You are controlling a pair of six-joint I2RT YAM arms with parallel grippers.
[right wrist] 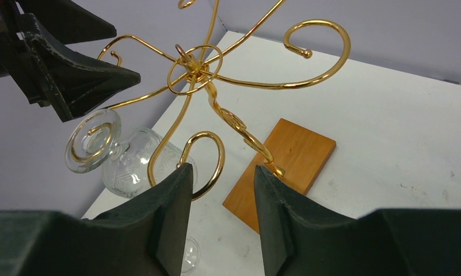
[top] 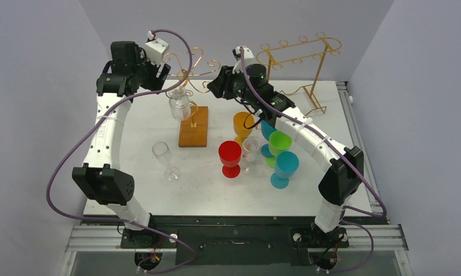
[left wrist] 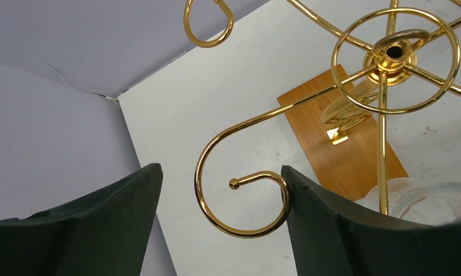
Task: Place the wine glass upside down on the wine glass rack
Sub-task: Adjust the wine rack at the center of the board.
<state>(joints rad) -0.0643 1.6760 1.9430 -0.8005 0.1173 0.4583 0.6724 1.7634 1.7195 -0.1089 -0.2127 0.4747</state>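
The wine glass rack (top: 194, 127) is a gold wire tree on a brown wooden base at the table's middle back. A clear wine glass (top: 180, 106) hangs upside down from one of its spiral arms, its foot resting in the curl (right wrist: 92, 141). My left gripper (top: 162, 72) is open and empty just above that arm. In the left wrist view my left gripper (left wrist: 221, 172) has a neighbouring gold curl (left wrist: 242, 201) between its jaws, touching the right finger. My right gripper (top: 213, 86) (right wrist: 222, 169) is open and empty on the rack's right side, above the base.
A second clear wine glass (top: 166, 161) stands upright left of the base. Red (top: 230, 158), orange (top: 243, 125), green (top: 278, 144) and blue (top: 284, 168) goblets and a small clear glass (top: 250, 150) cluster to the right. A taller gold frame rack (top: 300, 57) stands at the back right.
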